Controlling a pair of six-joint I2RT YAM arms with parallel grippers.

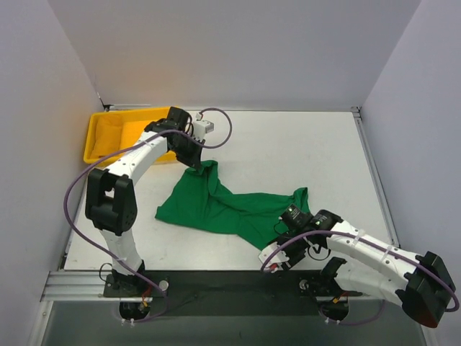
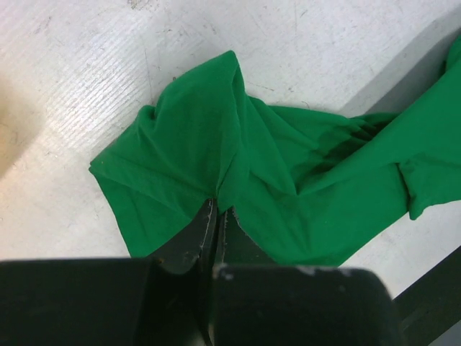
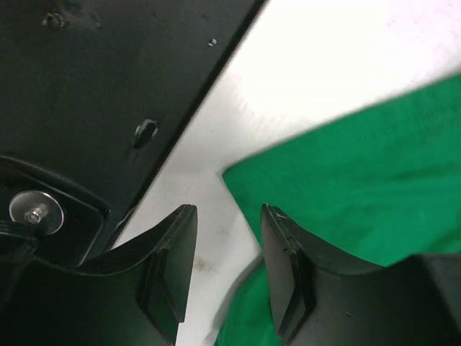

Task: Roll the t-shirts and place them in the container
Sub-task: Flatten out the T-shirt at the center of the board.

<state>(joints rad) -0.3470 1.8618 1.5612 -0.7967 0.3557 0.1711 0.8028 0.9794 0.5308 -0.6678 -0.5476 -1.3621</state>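
**Green shirt pinched at one corner**

In the top view the t-shirt [image 1: 216, 205] lies crumpled at mid-frame. The left gripper [image 2: 217, 210] is clamped tight on its upper corner, just beside the yellow tray [image 1: 92, 137]. The right gripper [image 3: 227, 216] stands parted at the shirt's lower right edge, holding nothing.

White table [image 1: 302, 151] carries 1 crumpled green t-shirt [image 1: 209, 205] and 1 yellow tray [image 1: 95, 140]

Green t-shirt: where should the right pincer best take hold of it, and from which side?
Probably the near corner of the green t-shirt, lying flat on the table just ahead of the open right pincer. Come low from the table's near edge, where that corner points; the left pincer holds the far fold.
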